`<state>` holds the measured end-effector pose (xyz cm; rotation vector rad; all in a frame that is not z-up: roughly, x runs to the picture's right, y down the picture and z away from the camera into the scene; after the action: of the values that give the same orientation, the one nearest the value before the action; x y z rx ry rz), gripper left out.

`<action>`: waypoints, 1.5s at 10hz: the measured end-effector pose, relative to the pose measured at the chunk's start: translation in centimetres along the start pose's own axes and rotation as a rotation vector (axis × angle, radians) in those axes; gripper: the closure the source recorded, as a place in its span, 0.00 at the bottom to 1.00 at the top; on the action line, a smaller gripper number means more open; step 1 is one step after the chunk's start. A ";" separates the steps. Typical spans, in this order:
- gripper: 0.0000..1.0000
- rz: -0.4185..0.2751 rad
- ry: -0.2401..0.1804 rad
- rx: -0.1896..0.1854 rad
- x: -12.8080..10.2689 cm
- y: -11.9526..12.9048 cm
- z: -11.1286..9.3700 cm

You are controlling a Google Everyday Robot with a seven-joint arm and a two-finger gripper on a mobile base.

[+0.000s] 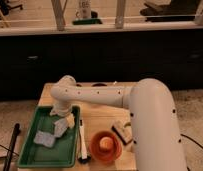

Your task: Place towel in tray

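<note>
Since towel [51,134] lies crumpled inside tray [30,152], it seems soft, light, limp; pinch raised fold; gripper [61,113] above tray's far edge; finger state unclear.

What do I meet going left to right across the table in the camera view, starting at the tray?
Green tray holding the towel, with the gripper above it, then white-handled tool, orange bowl, brush block.

Gripper [63,118] low over green tray [32,156], towel [51,134] lying inside it
</note>
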<state>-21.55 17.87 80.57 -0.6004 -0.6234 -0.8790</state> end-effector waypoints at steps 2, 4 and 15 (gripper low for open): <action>0.20 -0.002 -0.001 0.003 0.0 0.2 -0.1; 0.20 -0.003 -0.003 0.004 -0.1 0.4 0.0; 0.20 0.004 -0.016 0.028 0.2 0.8 0.0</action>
<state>-20.81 18.13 80.55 -0.5842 -0.6480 -0.8610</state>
